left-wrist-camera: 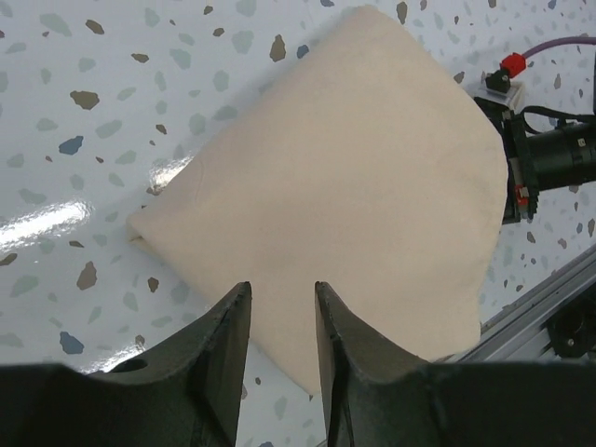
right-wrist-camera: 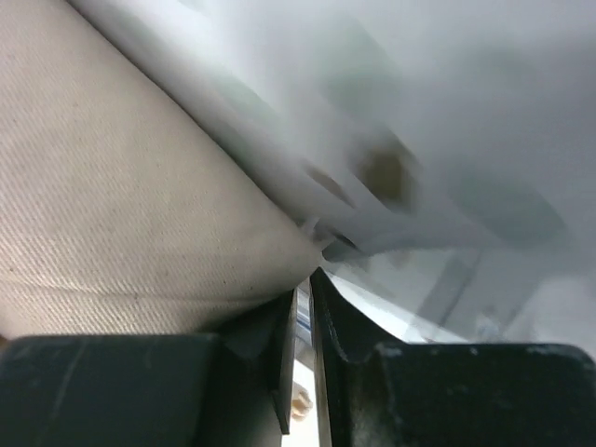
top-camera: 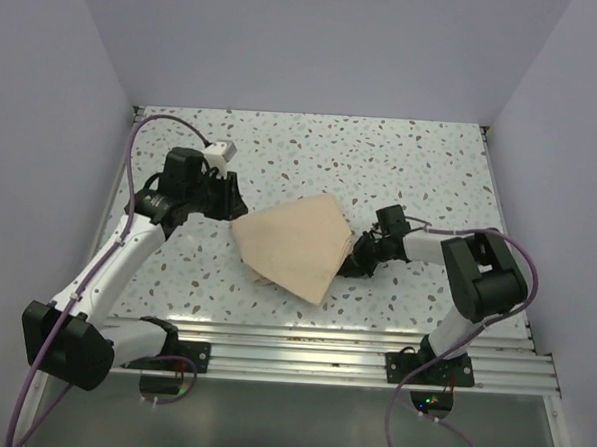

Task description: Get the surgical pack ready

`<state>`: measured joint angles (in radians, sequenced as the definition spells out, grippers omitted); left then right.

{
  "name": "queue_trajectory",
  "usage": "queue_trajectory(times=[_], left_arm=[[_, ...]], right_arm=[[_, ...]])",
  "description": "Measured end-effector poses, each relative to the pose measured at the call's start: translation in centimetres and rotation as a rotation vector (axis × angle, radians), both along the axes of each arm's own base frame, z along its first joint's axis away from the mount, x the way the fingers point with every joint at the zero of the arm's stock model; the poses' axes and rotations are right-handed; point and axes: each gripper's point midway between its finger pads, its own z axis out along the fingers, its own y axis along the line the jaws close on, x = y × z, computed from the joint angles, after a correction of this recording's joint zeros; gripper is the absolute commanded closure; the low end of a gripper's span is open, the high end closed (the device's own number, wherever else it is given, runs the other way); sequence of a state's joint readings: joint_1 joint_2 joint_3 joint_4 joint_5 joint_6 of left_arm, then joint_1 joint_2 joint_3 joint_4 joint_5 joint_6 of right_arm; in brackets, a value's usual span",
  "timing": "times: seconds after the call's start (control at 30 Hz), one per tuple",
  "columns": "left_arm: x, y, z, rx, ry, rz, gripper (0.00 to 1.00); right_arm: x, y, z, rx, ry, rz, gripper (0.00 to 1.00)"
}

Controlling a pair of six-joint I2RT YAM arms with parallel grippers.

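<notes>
the tan cloth bundle lies folded in the middle of the speckled worktop. the left claw hangs well above its left corner, jaws partly apart and holding nothing. the right claw is at its right edge, jaws almost together; it may be pinching a fold, but the blurred view does not show it.

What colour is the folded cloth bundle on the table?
Plain tan; the cloth bundle shows best in the left wrist view.
</notes>
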<state>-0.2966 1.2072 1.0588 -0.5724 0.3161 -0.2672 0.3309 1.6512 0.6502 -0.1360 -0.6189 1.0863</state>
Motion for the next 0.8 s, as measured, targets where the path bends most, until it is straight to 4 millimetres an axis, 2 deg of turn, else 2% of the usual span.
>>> queue_trajectory(times=[0.17, 0.27, 0.37, 0.4, 0.43, 0.53, 0.67, 0.7, 0.8], left_arm=[[-1.3, 0.4, 0.7, 0.011, -0.031, 0.006, 0.6], [-1.9, 0.1, 0.5, 0.028, -0.036, -0.006, 0.58], [-2.6, -1.1, 0.0, 0.06, -0.035, -0.044, 0.56], [-2.9, -1.6, -0.4, 0.073, -0.029, -0.06, 0.55], [-3.2, -2.2, -0.9, 0.091, -0.018, -0.081, 0.55], [-4.1, -3.9, -2.5, 0.154, 0.015, -0.139, 0.52], [-4.6, -6.4, -4.1, 0.241, 0.038, -0.201, 0.5], [-4.7, -6.8, -4.3, 0.255, 0.037, -0.21, 0.49], [-5.0, -8.4, -5.1, 0.303, 0.037, -0.246, 0.48]], right_arm=[[5.5, 1.8, 0.6, -0.005, -0.028, 0.017, 0.78], [9.0, 2.6, 1.2, -0.014, -0.072, 0.041, 0.7], [11.4, 2.3, 2.0, -0.041, -0.129, 0.073, 0.48], [11.5, 1.7, 2.2, -0.049, -0.137, 0.08, 0.36], [11.4, 1.0, 2.2, -0.058, -0.142, 0.089, 0.2], [10.0, -2.0, 1.9, -0.087, -0.125, 0.104, 0.03], [6.6, -6.4, 2.3, -0.149, -0.112, 0.113, 0.01], [5.6, -7.0, 2.5, -0.163, -0.108, 0.126, 0.01], [3.6, -7.3, 3.2, -0.171, -0.123, 0.175, 0.01]])
